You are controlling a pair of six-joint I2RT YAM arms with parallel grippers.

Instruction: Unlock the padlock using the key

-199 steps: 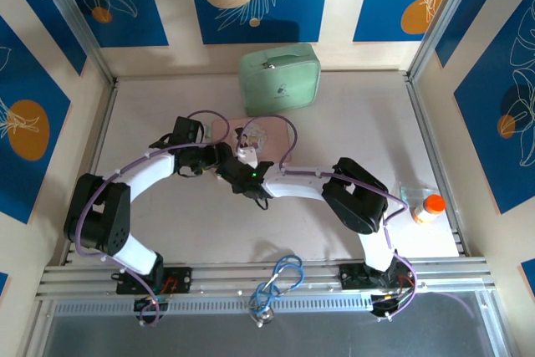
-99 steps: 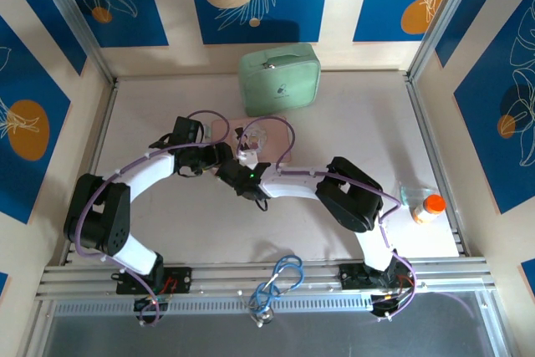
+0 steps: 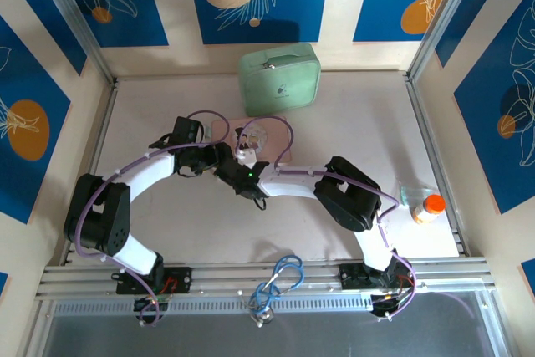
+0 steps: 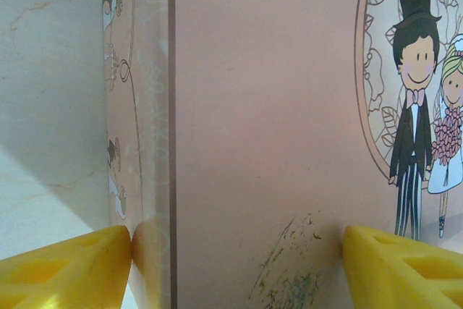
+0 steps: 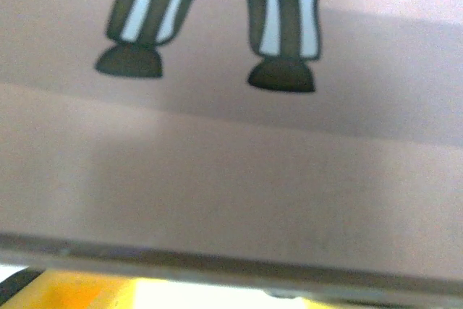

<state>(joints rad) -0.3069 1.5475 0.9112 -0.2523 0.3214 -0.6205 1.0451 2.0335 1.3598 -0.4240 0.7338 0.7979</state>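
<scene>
Pink case (image 4: 275, 128), bride-and-groom print: only partly between the wide-set yellow fingers (image 4: 65, 265) of left gripper (image 4: 239, 269); right gripper (image 3: 242, 160) beside it, grip unreadable; padlock's position and orientation indiscernible

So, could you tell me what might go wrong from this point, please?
1. The left gripper spans only part of the pink case, one yellow finger by its left edge, the other over the printed face; if the grip is loose, the case may slip or twist.
2. The right wrist camera sits very close to the case's printed face, with no padlock or key in sight, so aiming looks hard.
3. Both arms crowd together at the case; their purple cables could snag.
</scene>
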